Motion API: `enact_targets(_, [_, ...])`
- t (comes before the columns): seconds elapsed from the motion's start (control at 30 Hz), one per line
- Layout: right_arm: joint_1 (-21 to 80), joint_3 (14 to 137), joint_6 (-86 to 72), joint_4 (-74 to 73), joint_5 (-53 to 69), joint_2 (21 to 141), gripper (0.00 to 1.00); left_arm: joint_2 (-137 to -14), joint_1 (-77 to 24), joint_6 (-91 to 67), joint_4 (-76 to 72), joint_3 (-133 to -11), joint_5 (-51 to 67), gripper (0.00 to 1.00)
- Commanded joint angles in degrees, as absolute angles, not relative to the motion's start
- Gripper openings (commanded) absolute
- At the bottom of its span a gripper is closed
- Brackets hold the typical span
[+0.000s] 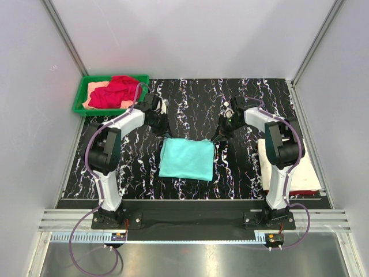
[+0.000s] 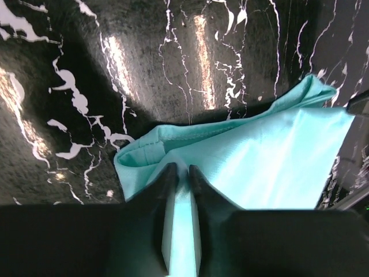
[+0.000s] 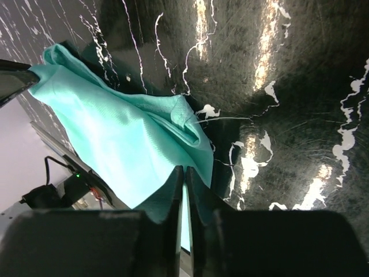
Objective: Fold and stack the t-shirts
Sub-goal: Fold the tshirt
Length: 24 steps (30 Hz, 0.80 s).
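The black marbled table (image 1: 248, 98) carried everything. At its middle lay the teal shirt (image 1: 186, 159), folded to a rough square, its far edge running left to right between the two arms. To the right sat a white shirt (image 1: 305, 173), folded flat. In the far left corner a green tray (image 1: 78, 103) held a red shirt (image 1: 118, 91) over a peach one (image 1: 91, 103).

The left hand (image 1: 162, 128) stood at the teal shirt's far left corner and the right hand (image 1: 222, 131) at its far right corner. The cloth therefore lay on the near side of both, toward the arm bases, and we judged the next fold would bring that edge nearward.

From above we could not see the grip. Each wrist camera showed it: narrow fingers (image 2: 167, 190) with teal cloth pinched between them, on both hands.
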<state>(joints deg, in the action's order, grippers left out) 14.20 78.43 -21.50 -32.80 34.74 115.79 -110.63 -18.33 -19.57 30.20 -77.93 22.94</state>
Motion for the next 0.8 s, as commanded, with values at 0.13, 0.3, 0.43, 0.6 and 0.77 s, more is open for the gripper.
enact_targets(0.13, [14.0,80.9,-22.1,-34.6,34.8,112.5,0.00,-105.7,-18.5,-19.5,30.1,-78.2,17.4,0.00])
enact_targets(0.3, [14.0,81.3,-22.9,-36.6,34.1,109.5,0.00,-101.4,-18.5,-20.2,31.5,-75.9,15.0,0.00])
enact_targets(0.43, [14.0,82.4,-22.6,-36.1,33.2,111.3,0.00,-101.9,-18.4,-20.8,31.4,-74.3,12.9,0.00])
enact_targets(0.6, [14.1,83.2,-21.8,-32.1,34.9,117.0,0.00,-106.8,-18.0,-19.5,31.9,-76.3,12.4,0.00])
enact_targets(0.77, [13.8,86.9,-19.3,-34.0,31.4,120.6,0.15,-109.8,-18.1,-19.2,35.1,-80.4,3.4,0.15])
